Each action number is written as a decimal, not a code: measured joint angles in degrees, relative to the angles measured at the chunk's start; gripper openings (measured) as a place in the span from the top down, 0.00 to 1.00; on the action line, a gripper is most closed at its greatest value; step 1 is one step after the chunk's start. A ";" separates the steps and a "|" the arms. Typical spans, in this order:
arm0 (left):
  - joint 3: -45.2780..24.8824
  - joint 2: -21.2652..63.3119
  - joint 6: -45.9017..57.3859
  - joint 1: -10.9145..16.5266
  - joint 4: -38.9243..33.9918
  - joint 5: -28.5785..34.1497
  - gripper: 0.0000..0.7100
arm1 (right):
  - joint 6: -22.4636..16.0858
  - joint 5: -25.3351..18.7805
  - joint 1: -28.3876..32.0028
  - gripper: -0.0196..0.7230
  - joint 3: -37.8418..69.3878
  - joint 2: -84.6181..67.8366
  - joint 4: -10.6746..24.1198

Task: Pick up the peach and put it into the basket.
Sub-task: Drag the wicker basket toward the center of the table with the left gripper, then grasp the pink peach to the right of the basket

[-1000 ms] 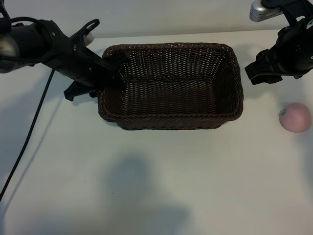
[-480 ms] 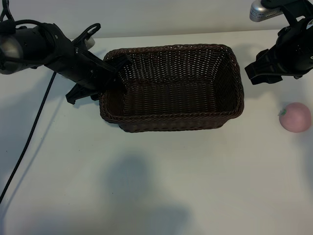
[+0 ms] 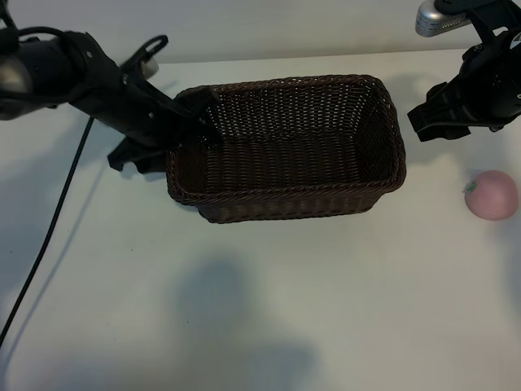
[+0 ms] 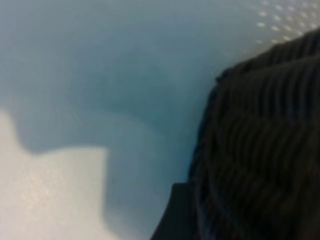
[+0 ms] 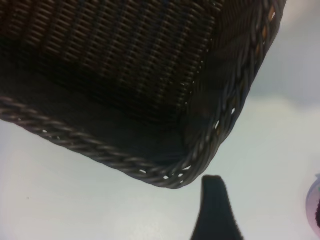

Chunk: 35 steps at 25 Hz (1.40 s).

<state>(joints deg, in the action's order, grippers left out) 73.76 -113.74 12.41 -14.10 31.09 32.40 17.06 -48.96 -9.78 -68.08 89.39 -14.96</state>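
The dark-brown woven basket (image 3: 285, 147) stands in the middle of the table. The pale-pink peach (image 3: 491, 195) lies on the table at the far right, apart from the basket. A sliver of the peach (image 5: 313, 210) also shows in the right wrist view. My left gripper (image 3: 195, 120) reaches over the basket's left rim and stands open. In the left wrist view one of its fingers (image 4: 175, 215) lies against the basket wall (image 4: 265, 150). My right gripper (image 3: 427, 122) hovers open and empty beside the basket's right end, behind the peach. One right finger (image 5: 215, 210) shows near the basket corner (image 5: 175, 175).
A black cable (image 3: 49, 228) trails across the table at the left. Bare white tabletop (image 3: 269, 309) stretches in front of the basket and around the peach.
The basket's left end has shifted slightly to the right along with my left gripper. The right arm and the peach have not moved.
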 joint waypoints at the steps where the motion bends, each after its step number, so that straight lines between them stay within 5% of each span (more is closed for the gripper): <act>1: 0.00 1.08 0.00 0.00 -0.84 0.08 0.02 | 0.00 -0.06 0.00 0.33 0.00 0.00 0.00; 11: 0.52 12.99 2.19 0.00 -11.23 3.46 0.07 | 0.00 -0.06 0.00 0.33 0.00 0.00 0.00; 18: 10.56 13.82 7.30 0.00 -24.58 16.32 0.10 | 0.00 -0.01 0.00 0.33 0.00 0.00 0.45; 26: 15.65 13.89 7.60 -3.13 -33.17 24.85 0.12 | -7.29 -1.72 0.00 0.33 0.00 0.00 6.29; 35: 15.96 20.46 -1.75 -3.17 -35.45 32.88 0.14 | -7.76 -3.76 0.00 0.33 0.00 0.00 9.07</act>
<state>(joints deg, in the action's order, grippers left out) 89.72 -93.28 10.66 -17.27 -4.36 65.28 9.30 -52.72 -9.78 -68.08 89.39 -5.89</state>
